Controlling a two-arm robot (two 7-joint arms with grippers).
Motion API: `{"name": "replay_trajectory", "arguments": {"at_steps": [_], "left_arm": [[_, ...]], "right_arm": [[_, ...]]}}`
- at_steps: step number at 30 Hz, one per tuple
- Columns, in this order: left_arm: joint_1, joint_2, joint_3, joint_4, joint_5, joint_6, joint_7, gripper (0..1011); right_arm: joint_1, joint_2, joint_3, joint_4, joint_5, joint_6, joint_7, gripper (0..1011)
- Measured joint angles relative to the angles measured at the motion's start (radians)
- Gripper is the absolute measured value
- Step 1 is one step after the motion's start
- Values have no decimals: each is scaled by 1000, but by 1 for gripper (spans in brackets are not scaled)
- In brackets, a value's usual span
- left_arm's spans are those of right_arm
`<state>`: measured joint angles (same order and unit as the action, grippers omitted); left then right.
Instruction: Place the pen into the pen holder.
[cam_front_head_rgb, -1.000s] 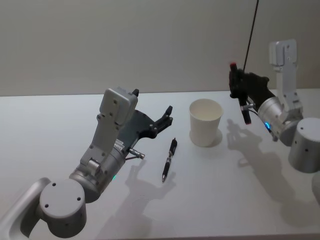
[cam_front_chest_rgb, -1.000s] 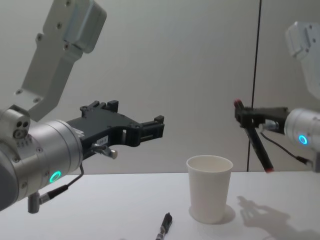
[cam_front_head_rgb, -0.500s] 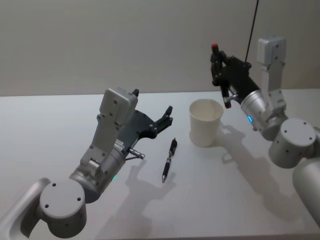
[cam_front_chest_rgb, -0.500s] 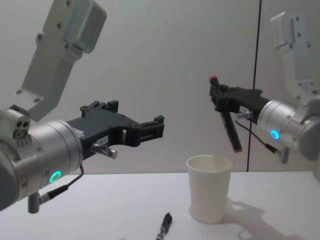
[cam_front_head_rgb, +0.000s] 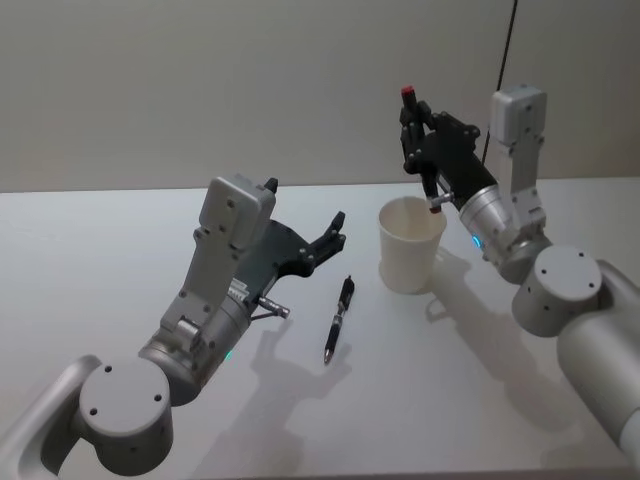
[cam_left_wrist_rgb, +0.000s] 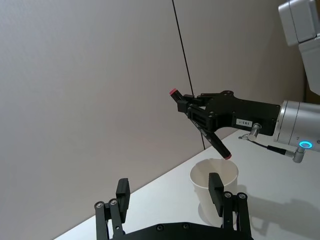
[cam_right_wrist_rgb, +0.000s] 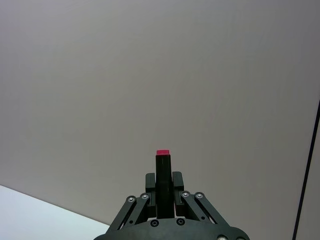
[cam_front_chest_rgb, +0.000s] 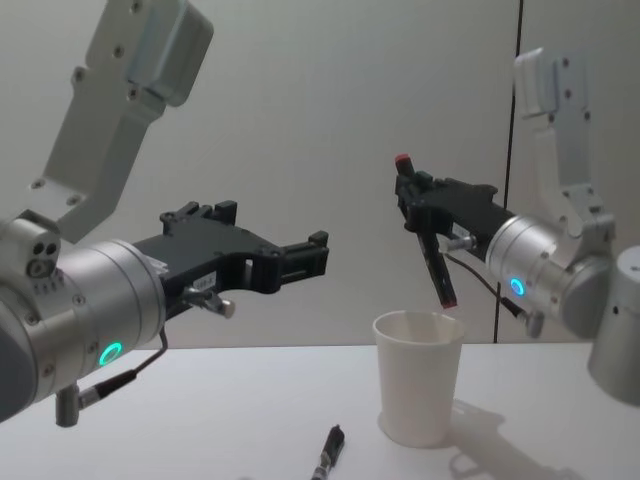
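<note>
While the right gripper (cam_front_chest_rgb: 418, 205) pinches the black, red-ended pen (cam_front_chest_rgb: 437, 268) near its upper end, you are holding the shaft tilted. Its lower tip hangs just above the pen holder (cam_front_chest_rgb: 420, 395), apart from the rim and over the 2 o'clock part of the mouth as the head view lays it out. Step in hand, by my judgement: alignment before insertion, with the carry looking done and the lowering not yet begun. The next move calls for you to bring the tip nearer the centre of the mouth, stand the shaft closer to upright, lower it past the rim, then part the fingers. A release from this tilt could catch the rim or tip the light cup. The holder stands upright on the table (cam_front_head_rgb: 120, 230), and what shows of its inside is empty. The left gripper (cam_front_head_rgb: 328, 238) hovers spread at 9 o'clock of the holder, above the table, holding nothing. A second pen (cam_front_head_rgb: 337, 320) lies flat at 7 o'clock of the holder, near it, with no gripper touching it.
</note>
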<state>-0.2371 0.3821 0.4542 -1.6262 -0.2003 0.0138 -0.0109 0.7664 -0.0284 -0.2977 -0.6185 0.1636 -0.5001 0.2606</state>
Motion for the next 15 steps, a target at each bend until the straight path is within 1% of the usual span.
{"name": "replay_trajectory", "arguments": {"at_steps": [5,8,15], "left_arm": [[0,0,0,0,0,0,0,1003],[0,0,0,0,0,0,0,1003],[0,0,0,0,0,0,0,1003]], "right_arm": [[25,-12,-3,65,-3,-46,3,184],[33,-16,-4,89,-4,-61,5,183],[61,-30,-7,169,-5,-120,12,183]]}}
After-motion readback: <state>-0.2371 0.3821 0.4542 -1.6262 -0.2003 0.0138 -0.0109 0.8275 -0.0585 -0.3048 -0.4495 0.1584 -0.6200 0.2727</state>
